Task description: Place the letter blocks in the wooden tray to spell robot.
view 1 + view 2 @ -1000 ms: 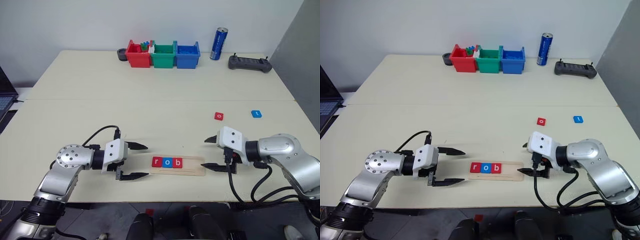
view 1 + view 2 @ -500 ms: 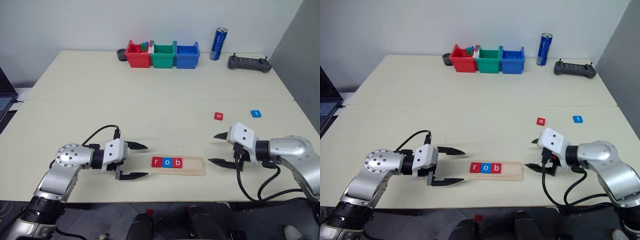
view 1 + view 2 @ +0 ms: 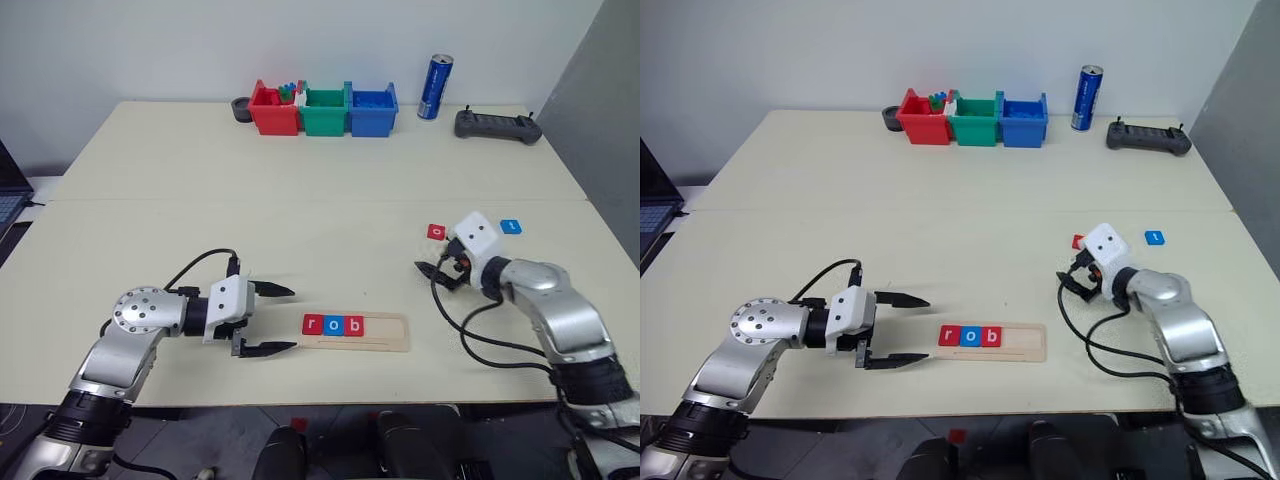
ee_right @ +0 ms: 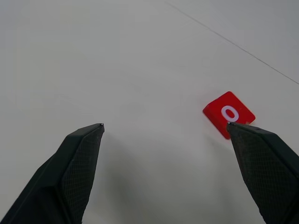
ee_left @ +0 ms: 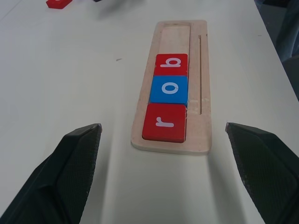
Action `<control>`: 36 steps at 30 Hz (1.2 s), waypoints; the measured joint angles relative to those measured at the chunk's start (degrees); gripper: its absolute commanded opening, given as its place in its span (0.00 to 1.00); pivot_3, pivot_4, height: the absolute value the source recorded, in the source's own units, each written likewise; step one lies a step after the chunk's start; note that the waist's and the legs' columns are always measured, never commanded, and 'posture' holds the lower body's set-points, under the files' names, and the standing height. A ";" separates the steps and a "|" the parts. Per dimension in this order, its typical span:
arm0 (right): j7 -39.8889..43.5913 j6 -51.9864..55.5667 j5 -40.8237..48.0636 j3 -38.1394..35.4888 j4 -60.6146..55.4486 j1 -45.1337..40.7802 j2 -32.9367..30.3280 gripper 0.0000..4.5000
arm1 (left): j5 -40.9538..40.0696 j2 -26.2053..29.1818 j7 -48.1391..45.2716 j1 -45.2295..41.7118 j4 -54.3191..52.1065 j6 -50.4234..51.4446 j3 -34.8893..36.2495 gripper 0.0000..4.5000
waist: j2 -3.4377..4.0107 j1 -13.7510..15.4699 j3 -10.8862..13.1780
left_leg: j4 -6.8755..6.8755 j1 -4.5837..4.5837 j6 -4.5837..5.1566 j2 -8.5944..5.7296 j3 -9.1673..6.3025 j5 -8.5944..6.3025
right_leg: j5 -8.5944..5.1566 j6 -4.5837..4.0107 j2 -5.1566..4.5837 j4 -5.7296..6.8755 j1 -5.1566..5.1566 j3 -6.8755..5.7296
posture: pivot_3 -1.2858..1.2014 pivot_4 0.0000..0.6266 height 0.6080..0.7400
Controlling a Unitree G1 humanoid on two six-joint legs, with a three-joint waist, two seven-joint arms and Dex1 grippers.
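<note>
Holding r, o, b tiles (image 5: 169, 94) | wooden tray (image 5: 200, 79) | remainder empty

At the far edge of the pale table (image 3: 300, 200), a red bin (image 3: 274, 110), a green bin (image 3: 325, 110) and a blue bin (image 3: 372, 110) stand touching in a row, with small coloured pieces showing in the red one. A small dark round object (image 3: 241, 108) sits just beside the red bin on its outer side. Beyond the blue bin stands an upright blue can (image 3: 431, 88), and near it lies a dark handheld controller (image 3: 497, 125); a laptop's corner (image 3: 8, 195) shows at the left edge.
</note>
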 measured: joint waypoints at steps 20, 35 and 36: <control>-14.63 -1.08 0.80 -9.33 19.69 -8.64 10.47 0.90 | 0.05 -0.06 1.27 0.65 -1.14 0.61 0.01 1.00 | 0.03 -0.03 -0.03 | -0.03 0.04 0.00 -0.02 -0.02 0.00 | 0.01 -0.01 -0.01 0.05 0.02 -0.01 | 0.52 0.24 1.00; -21.81 11.13 3.11 -13.77 -2.76 3.57 14.54 0.32 | -0.01 -0.03 1.17 0.08 -2.81 2.71 -0.69 1.00 | 0.04 0.41 -0.08 | -0.08 0.00 0.00 -0.02 -0.14 -0.01 | 0.00 0.00 -0.02 0.01 0.05 -0.10 | 0.52 0.24 1.00; -22.51 13.89 3.39 -14.09 -7.53 6.04 15.00 0.32 | -0.02 -0.03 1.06 -0.02 -2.81 2.72 -0.79 1.00 | 0.05 0.38 -0.09 | -0.10 -0.01 0.00 -0.02 -0.13 -0.01 | 0.00 0.00 -0.02 0.01 0.03 -0.10 | 0.52 0.24 1.00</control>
